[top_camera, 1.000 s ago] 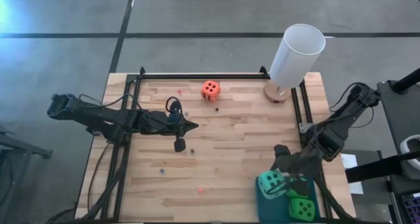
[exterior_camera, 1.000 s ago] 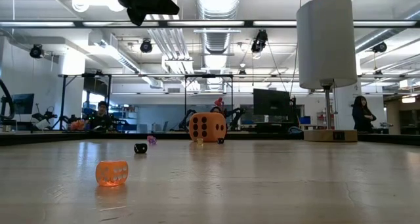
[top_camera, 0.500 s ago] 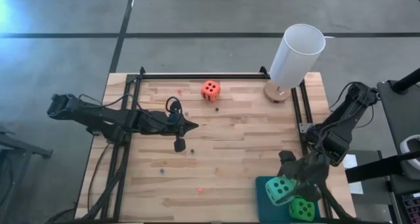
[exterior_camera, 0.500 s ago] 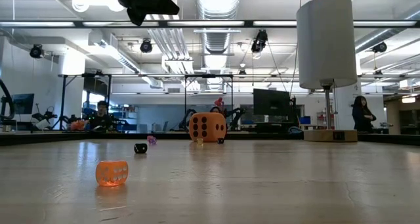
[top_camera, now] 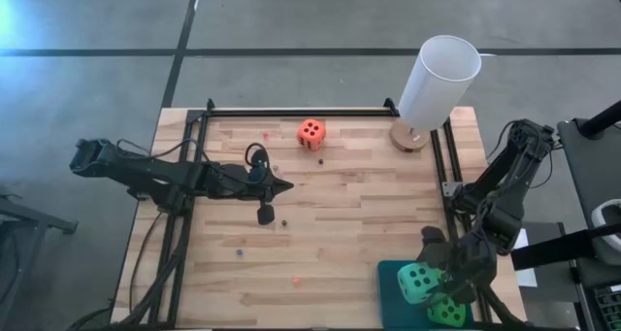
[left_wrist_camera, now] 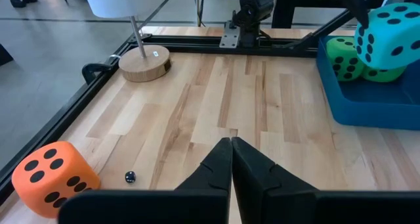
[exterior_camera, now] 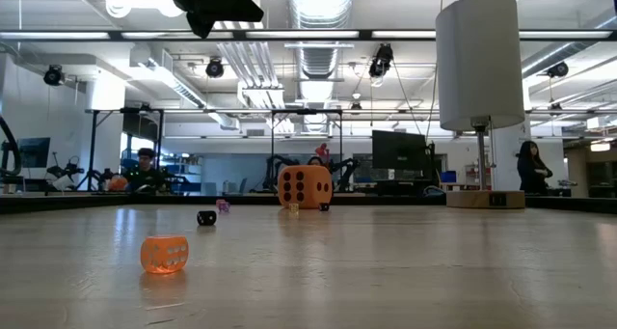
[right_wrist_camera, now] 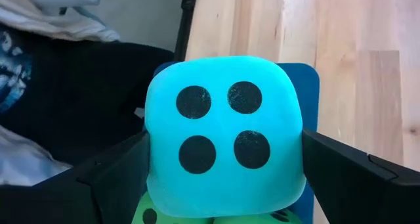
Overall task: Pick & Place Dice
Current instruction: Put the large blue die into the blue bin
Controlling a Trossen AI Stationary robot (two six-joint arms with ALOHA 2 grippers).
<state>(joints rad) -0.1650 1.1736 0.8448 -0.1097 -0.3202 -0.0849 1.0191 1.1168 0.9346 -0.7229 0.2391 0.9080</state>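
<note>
Right pincer (top_camera: pixel 424 284) moved nearer blue tray (top_camera: pixel 388 273), gripping four-pip turquoise die (top_camera: pixel 418 281), left pincer (left_wrist_camera: pixel 231 159) closed.

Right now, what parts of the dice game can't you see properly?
- Green dice: high view, mostly covered by the right gripper and the turquoise die it holds.
- Blue tray: high view, cut off by the bottom edge.
- Tiny dice on the table: too small to read pips.
- Orange die: left wrist view, partly behind the shut left gripper.

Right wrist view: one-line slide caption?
Right gripper holds the turquoise die, four pips showing, over two green dice in the blue tray.
</note>
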